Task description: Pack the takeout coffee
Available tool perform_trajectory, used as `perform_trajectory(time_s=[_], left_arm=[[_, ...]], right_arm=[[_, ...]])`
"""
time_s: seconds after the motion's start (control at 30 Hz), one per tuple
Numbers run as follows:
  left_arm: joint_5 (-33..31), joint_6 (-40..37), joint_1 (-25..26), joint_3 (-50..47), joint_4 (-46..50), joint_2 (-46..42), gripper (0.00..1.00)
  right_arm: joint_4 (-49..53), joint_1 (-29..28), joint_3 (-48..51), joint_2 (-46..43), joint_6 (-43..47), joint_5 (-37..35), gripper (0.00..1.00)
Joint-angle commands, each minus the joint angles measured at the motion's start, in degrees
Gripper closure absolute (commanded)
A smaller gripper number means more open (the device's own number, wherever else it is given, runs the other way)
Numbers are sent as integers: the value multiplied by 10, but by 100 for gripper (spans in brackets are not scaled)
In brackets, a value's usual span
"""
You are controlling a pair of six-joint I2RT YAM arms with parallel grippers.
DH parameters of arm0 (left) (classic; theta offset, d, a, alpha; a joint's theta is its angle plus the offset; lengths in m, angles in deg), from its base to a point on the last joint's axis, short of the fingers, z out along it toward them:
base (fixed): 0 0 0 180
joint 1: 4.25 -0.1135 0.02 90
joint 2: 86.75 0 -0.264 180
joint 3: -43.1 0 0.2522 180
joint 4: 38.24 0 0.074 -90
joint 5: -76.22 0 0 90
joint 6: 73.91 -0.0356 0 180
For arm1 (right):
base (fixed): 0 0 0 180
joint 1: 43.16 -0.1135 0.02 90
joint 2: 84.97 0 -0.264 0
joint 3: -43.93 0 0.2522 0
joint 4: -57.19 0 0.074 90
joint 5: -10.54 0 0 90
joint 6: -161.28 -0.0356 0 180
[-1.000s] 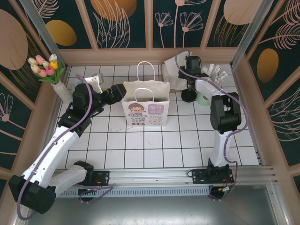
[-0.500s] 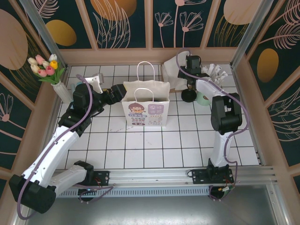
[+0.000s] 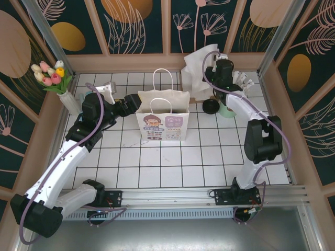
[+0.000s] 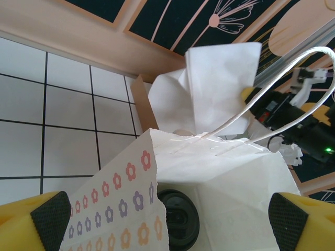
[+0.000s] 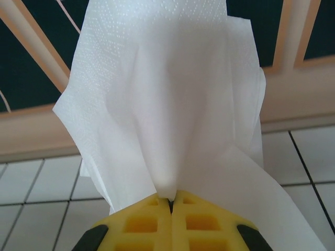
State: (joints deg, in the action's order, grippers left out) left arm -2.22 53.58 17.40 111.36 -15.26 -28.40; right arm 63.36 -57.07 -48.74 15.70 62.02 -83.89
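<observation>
A white paper carrier bag (image 3: 162,119) with a cartoon print and two looped handles (image 3: 166,69) stands upright in the middle of the white tiled tabletop (image 3: 172,167), somewhat nearer its far edge. Looking down into the bag's mouth from the left wrist, the takeout coffee (image 4: 178,219) appears to sit low inside. Its round black plastic lid shows, with the cup beneath out of sight. The left gripper (image 3: 132,106) is at the bag's left side, its black-padded fingers (image 4: 49,214) spread wide either side of the mouth and gripping nothing. The right gripper (image 5: 171,201), raised near the far right corner, has its yellow fingers pressed together on a thin white paper napkin (image 5: 167,99) that fans out loosely. The main risk is in carrying the napkin across. Pinched at one small spot, it could tear, slip free, snag on the handles or drape over the rim. A nudge might also tip the light bag, or knock the pale mint cup (image 3: 228,110) of white sticks beside that arm.
</observation>
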Motion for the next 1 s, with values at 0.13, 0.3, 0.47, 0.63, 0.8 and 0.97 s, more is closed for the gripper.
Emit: perform_trajectory(time_s=[0.13, 0.3, 0.47, 0.63, 0.8, 0.97], left_arm=[[9, -15, -3, 9, -9, 3, 2], [12, -15, -3, 9, -7, 4, 2], [11, -11, -3, 4, -10, -1, 1], [6, -10, -3, -2, -9, -6, 1], [5, -9, -3, -6, -9, -7, 1], [2, -10, -3, -5, -6, -5, 2]], right_arm=[[-55, 4, 18, -18, 16, 8, 100], [-48, 4, 18, -14, 10, 19, 87], [-1, 5, 1, 11, 1, 30, 60], [2, 5, 9, 20, -5, 33, 94], [73, 9, -34, 67, -21, 33, 55], [203, 8, -105, 127, -73, 30, 40]])
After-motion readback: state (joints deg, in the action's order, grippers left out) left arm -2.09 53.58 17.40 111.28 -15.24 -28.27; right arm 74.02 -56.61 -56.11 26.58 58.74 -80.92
